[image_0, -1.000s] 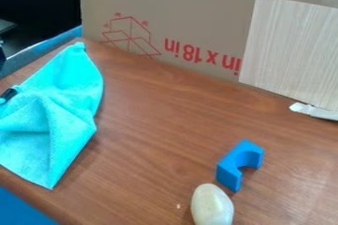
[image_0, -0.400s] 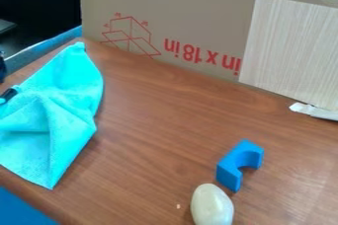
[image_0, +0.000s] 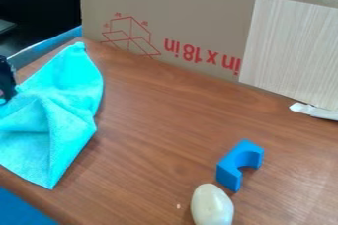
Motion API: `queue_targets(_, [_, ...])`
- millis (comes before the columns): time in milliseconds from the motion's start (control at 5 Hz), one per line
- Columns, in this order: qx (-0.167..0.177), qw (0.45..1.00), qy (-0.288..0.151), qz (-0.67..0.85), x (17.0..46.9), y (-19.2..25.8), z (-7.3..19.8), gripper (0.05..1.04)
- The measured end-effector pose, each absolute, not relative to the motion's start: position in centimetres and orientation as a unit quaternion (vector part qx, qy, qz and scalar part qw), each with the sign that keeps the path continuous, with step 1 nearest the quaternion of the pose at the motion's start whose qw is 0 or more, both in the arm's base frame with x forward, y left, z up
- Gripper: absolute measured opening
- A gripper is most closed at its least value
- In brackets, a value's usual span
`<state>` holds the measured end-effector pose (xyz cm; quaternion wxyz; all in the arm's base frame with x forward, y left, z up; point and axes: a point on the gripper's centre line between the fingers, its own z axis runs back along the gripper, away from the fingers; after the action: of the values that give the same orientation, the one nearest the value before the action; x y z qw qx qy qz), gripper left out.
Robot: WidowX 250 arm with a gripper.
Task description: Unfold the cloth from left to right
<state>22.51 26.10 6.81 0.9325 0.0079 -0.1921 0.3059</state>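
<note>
Unfolding the cloth is calling for slow, low rightward pulling; whether the gripper is clamping its jaws, I cannot tell.

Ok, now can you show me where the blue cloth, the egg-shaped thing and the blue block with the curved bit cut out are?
Blue cloth [image_0: 56,113]: camera view, its crumpled middle.
Egg-shaped thing [image_0: 212,206]: camera view, its pale upper side.
Blue block [image_0: 230,171]: camera view, its near end.
</note>
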Motion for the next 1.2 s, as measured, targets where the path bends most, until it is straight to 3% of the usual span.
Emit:
queue_targets(200, [0.007, 0.928, -0.19, 0.319, 22.9, 26.0, 5.9, 0.966])
queue_targets(600, [-0.003, 0.926, -0.183, 0.33, 23.2, 25.8, 5.1, 0.381])
queue_targets(800, [-0.018, 0.93, -0.183, 0.318, 23.2, 25.2, 5.3, 0.183])
queue_targets(1000, [-0.032, 0.93, -0.181, 0.319, 23.3, 24.9, 6.0, 0.088])
queue_targets(1200, [-0.039, 0.928, -0.18, 0.323, 23.7, 25.2, 6.9, 0.069])
